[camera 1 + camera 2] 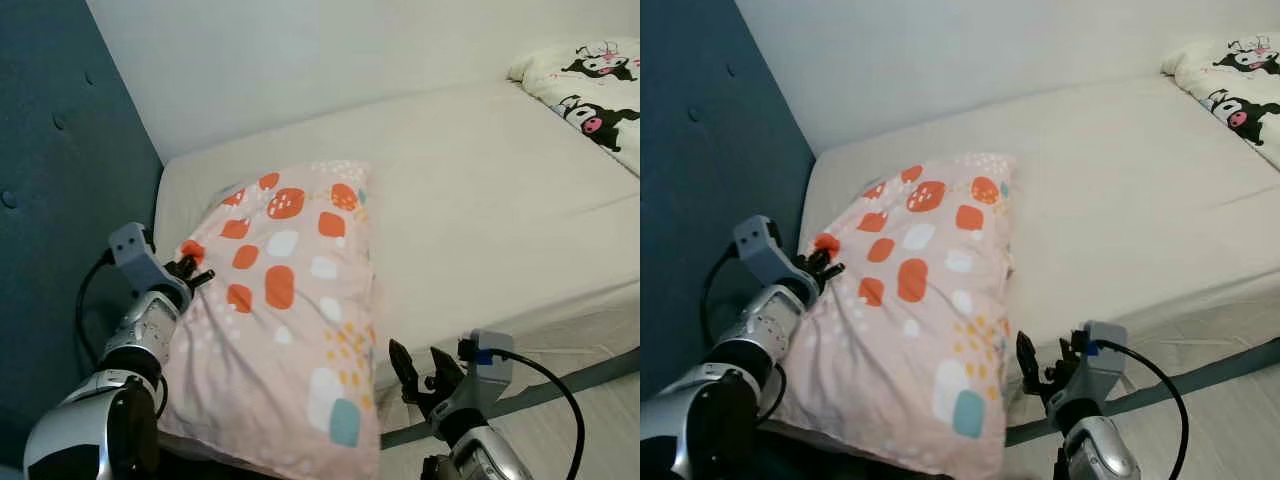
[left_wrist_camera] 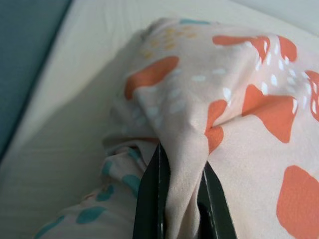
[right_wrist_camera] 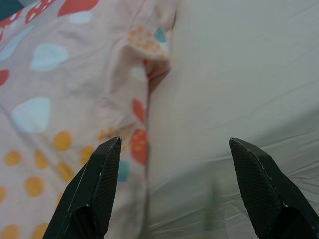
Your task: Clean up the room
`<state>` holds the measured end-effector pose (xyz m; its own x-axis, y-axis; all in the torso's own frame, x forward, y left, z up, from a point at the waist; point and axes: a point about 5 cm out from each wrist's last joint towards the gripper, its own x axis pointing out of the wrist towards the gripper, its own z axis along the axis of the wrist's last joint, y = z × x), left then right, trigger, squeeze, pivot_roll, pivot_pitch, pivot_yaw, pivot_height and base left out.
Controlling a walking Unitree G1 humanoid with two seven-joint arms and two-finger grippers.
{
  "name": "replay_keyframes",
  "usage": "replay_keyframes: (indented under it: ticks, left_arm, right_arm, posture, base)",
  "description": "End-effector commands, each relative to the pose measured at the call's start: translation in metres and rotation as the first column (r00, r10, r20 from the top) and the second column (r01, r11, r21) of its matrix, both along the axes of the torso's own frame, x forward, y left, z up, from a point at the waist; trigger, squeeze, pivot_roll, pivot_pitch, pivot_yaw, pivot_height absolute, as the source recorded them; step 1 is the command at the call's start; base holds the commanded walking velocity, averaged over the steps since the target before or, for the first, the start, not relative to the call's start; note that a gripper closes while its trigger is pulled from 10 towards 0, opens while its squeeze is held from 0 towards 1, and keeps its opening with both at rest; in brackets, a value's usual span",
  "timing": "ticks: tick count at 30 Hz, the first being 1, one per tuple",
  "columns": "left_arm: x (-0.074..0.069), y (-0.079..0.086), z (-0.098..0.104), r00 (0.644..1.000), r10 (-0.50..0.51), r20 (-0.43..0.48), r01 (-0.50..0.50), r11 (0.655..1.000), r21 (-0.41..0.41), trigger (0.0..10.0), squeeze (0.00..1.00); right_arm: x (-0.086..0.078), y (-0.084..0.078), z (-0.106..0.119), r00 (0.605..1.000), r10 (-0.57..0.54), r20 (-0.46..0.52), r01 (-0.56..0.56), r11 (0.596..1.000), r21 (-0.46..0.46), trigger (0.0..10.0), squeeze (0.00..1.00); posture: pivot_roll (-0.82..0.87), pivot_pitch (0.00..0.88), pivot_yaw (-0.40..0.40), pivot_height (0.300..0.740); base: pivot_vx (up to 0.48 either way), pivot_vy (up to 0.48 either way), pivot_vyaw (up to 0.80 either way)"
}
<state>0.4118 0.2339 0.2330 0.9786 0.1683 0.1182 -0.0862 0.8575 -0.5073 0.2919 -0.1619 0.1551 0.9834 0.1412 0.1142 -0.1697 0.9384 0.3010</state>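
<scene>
A fold of the pillow (image 1: 285, 300) is pinched by the left gripper (image 1: 190, 270) near the bed's (image 1: 480, 200) head-end corner. The pillow (pink, with orange, white and teal blotches) is laid lengthwise from front edge toward the wall. The right gripper (image 1: 420, 370) is held wide apart, empty, beside the front edge.

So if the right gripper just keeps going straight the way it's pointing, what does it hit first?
Probably the bed: the open right gripper points at the mattress sheet right beside the edge of the pink patterned pillow. Depth is hard to judge, so its left finger might brush the pillow edge first.
</scene>
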Motion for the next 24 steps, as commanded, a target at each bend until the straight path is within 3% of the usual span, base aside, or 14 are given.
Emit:
replay_keyframes:
  ticks: [1, 8, 11, 18, 22, 24]
  left_arm:
    - [-0.006, 0.027, 0.012, 0.993, 0.106, 0.043, -0.106, 0.994, 0.017, 0.0, 0.0]
    - [-0.014, 0.049, 0.011, 0.98, 0.198, 0.026, -0.199, 0.978, 0.057, 0.0, 0.0]
    - [-0.02, 0.064, 0.015, 0.96, 0.276, 0.037, -0.277, 0.96, 0.035, 0.0, 0.0]
    - [-0.027, 0.081, 0.028, 0.931, 0.36, 0.065, -0.363, 0.931, 0.033, 0.0, 0.0]
    - [-0.024, 0.077, 0.025, 0.961, 0.275, 0.038, -0.278, 0.954, 0.116, 0.0, 0.0]
    - [-0.019, 0.065, 0.016, 0.989, 0.146, -0.006, -0.142, 0.969, 0.203, 0.0, 0.0]
  right_arm:
    - [-0.002, -0.001, -0.008, 1.0, -0.007, -0.024, 0.007, 1.0, 0.004, 10.0, 0.0]
    - [-0.001, -0.002, -0.007, 1.0, -0.008, -0.021, 0.008, 1.0, 0.004, 10.0, 0.0]
    - [0.001, -0.001, -0.006, 1.0, -0.006, -0.016, 0.006, 1.0, 0.003, 10.0, 0.0]
    - [0.003, -0.002, -0.003, 1.0, -0.007, -0.007, 0.007, 1.0, 0.001, 10.0, 0.0]
    - [0.003, -0.003, -0.003, 1.0, -0.007, -0.006, 0.007, 1.0, 0.001, 10.0, 0.0]
    - [0.002, -0.003, -0.003, 1.0, -0.008, -0.005, 0.008, 1.0, 0.002, 10.0, 0.0]
  posture:
    - [-0.02, 0.367, 0.136, 0.546]
    - [-0.01, 0.369, 0.132, 0.546]
    - [-0.01, 0.369, 0.13, 0.546]
    - [-0.02, 0.367, 0.132, 0.546]
    - [-0.01, 0.363, 0.137, 0.546]
    - [-0.01, 0.364, 0.137, 0.546]
  base:
    - [0.0, 0.0, 0.0]
    - [0.0, 0.0, 0.0]
    - [0.0, 0.0, 0.0]
    - [0.0, 0.0, 0.0]
    - [0.0, 0.0, 0.0]
    - [0.0, 0.0, 0.0]
